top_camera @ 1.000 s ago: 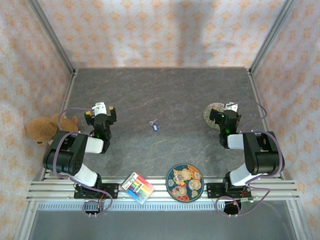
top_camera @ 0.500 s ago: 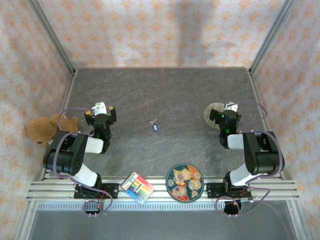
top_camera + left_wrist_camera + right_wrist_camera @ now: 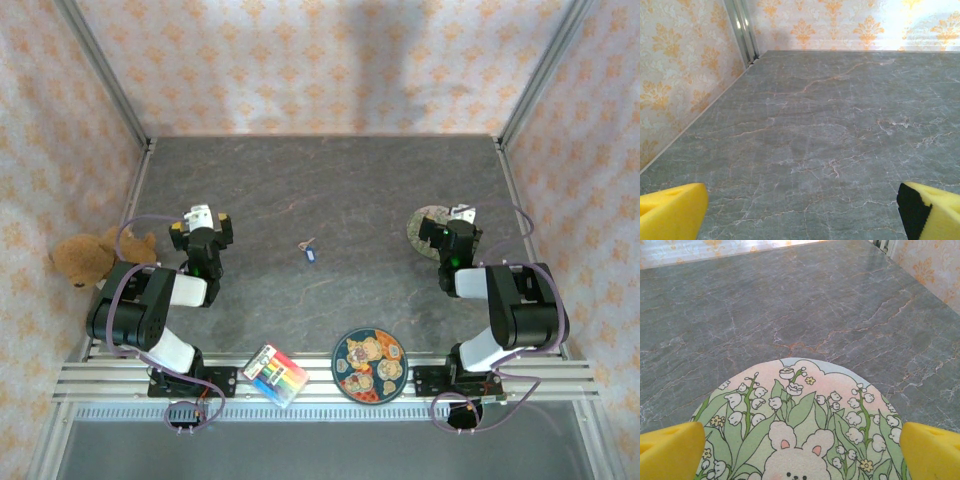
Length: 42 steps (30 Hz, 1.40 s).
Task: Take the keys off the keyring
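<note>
From the top camera I see the key and the blue keyring tag lying together, touching or nearly so, on the grey marbled table, about midway between the two arms. The left gripper hangs well to their left, and the right gripper hangs well to their right, over a round mat. Neither holds anything. A teddy bear sits at the left edge. At the near edge, a striped colourful card lies left of a round patterned plate.

On my left wrist camera the left gripper has its yellow pads spread wide, with bare table between them.

On my right wrist camera the right gripper has its pads just as wide apart, above the mat, which is printed with a rabbit and white flowers.
</note>
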Each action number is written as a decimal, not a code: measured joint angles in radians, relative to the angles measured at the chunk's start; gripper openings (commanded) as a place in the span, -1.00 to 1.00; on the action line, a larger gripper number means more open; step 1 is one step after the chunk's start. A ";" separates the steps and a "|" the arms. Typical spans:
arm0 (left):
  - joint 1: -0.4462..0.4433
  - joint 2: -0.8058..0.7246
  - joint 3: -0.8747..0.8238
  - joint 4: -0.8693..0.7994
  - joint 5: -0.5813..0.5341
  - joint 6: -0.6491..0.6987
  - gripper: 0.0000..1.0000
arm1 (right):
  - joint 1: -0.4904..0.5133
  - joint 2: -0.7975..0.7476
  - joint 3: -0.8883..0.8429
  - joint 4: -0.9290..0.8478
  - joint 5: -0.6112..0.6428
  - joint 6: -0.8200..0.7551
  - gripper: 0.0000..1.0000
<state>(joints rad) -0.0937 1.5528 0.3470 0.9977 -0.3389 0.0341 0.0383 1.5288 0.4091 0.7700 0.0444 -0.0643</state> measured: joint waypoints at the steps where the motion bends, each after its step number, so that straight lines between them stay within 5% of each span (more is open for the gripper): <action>1: 0.002 0.000 0.000 -0.003 0.000 -0.002 1.00 | 0.000 -0.004 0.003 -0.012 0.001 0.001 0.99; 12: 0.002 -0.278 0.130 -0.362 -0.031 -0.049 1.00 | 0.000 -0.274 0.181 -0.378 0.016 0.106 0.99; 17: 0.010 -0.425 0.227 -0.573 -0.014 -0.285 1.00 | -0.006 -0.354 0.325 -0.650 0.060 0.362 0.99; 22: 0.023 -0.528 0.233 -0.727 0.131 -0.456 0.97 | -0.029 -0.356 0.394 -0.792 -0.065 0.508 0.91; 30: -0.030 -0.582 0.251 -1.007 0.396 -0.603 0.38 | 0.027 -0.356 0.441 -1.019 -0.333 0.544 0.30; 37: -0.219 -0.535 0.257 -1.106 0.471 -0.686 0.00 | 0.155 -0.358 0.458 -1.134 -0.429 0.532 0.15; 42: -0.322 -0.433 0.261 -1.122 0.473 -0.726 -0.07 | 0.255 -0.362 0.441 -1.169 -0.430 0.531 0.13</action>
<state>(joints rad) -0.4156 1.1202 0.6083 -0.1246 0.1337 -0.6922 0.2932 1.1664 0.8497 -0.3992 -0.3859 0.4671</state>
